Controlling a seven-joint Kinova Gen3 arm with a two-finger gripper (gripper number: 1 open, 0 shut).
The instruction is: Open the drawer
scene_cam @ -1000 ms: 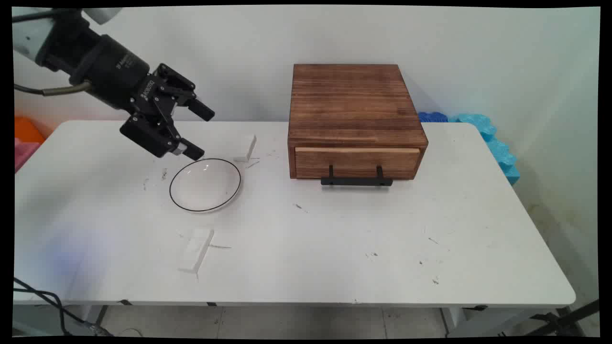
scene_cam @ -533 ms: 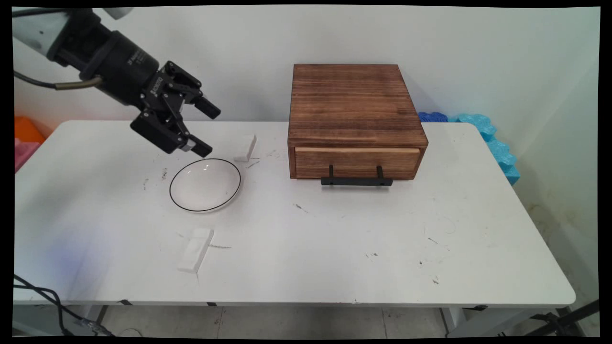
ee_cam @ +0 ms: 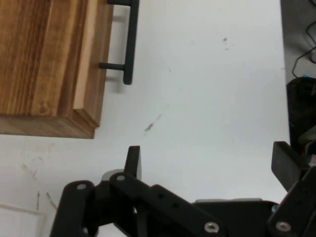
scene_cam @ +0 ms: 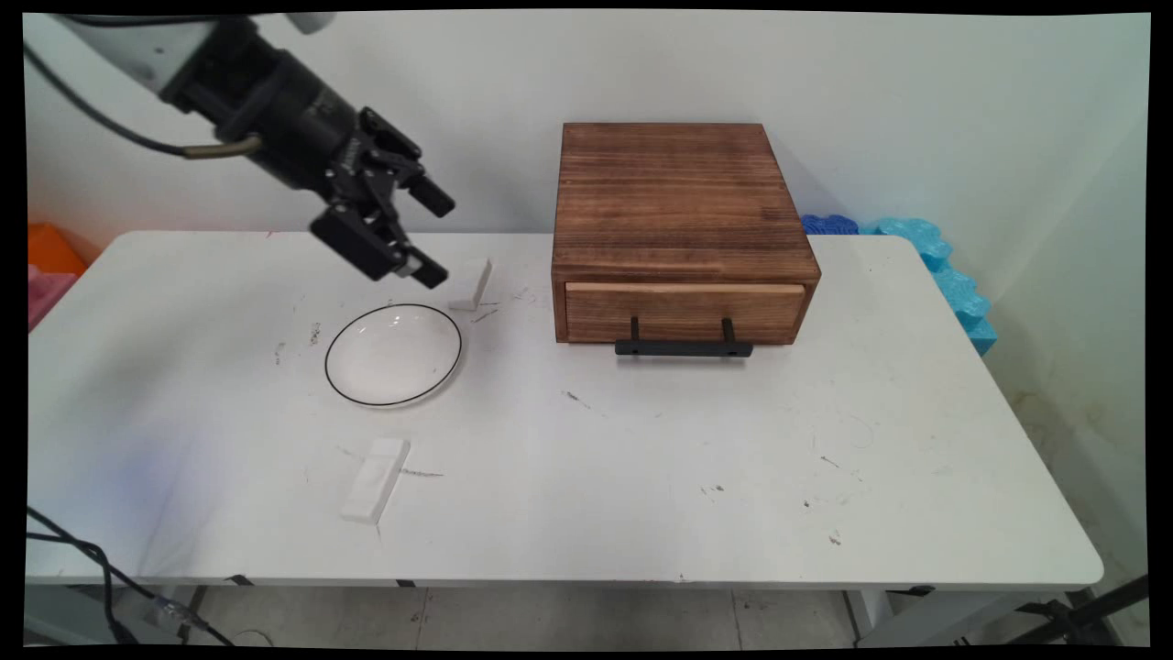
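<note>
My black gripper (scene_cam: 436, 235) hangs open above the table's back left part, tilted down toward the right, with nothing between its fingers. Its lower fingertip is just left of a small white block (scene_cam: 472, 282) that lies near the back edge. Below the gripper sits a white plate with a thin black rim (scene_cam: 393, 355). In the hand view my gripper (ee_cam: 207, 160) is spread wide over bare table, and the wooden drawer box (ee_cam: 47, 64) with its black handle (ee_cam: 129, 42) fills the upper left. A corner of the white block (ee_cam: 15, 222) shows at the lower left.
The wooden drawer box (scene_cam: 678, 229) stands at the back centre, its drawer shut, black handle (scene_cam: 683, 346) facing the near side. A second white block (scene_cam: 375, 479) lies near the front left. Blue foam (scene_cam: 935, 266) sits off the right back corner; orange and pink things (scene_cam: 46, 266) at far left.
The gripper has moved right and slightly up, from over the plate's back left rim to beside the white block near the back. It stayed open. Nothing on the table has shifted.
</note>
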